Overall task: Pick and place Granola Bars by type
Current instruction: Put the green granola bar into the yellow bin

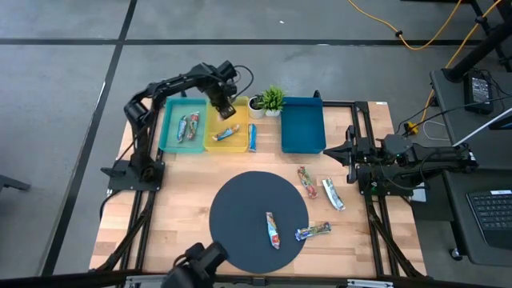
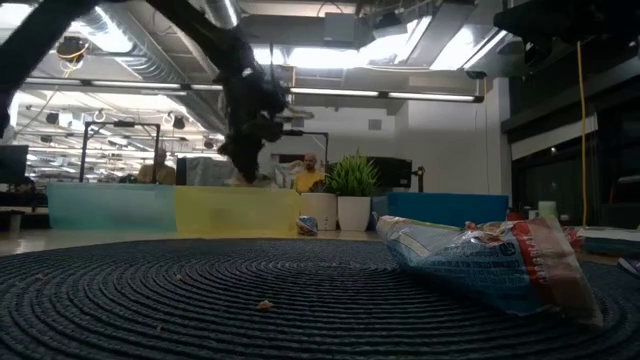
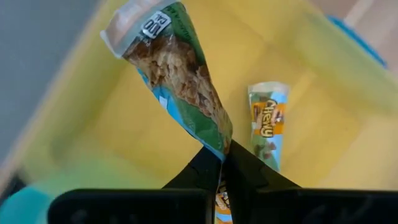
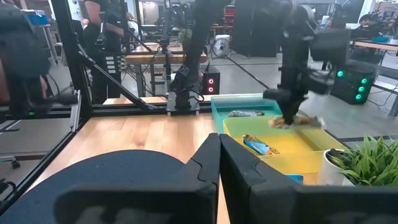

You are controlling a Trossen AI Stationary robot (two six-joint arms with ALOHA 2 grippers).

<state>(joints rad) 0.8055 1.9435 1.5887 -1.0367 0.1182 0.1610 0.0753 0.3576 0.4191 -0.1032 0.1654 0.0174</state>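
A wooden counter [image 1: 184, 200] seen from above carries a dark round mat [image 1: 240, 210] and teal, yellow [image 1: 214, 145] and blue trays. The left gripper [image 1: 222, 110] hangs over the yellow tray; the right gripper [image 1: 350, 152] waits at the counter's edge, fingers pressed together. In the left wrist view, the fingers [image 3: 239, 165] pinch a green-wrapped granola bar [image 3: 177, 74] by its end, above a Chewy bar [image 3: 267, 121] lying in the tray just beyond them.

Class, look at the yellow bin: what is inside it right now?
One granola bar lies flat on the yellow bin floor. The left tool, shut, holds a second bar above it. That bar and the tool hide part of the floor.
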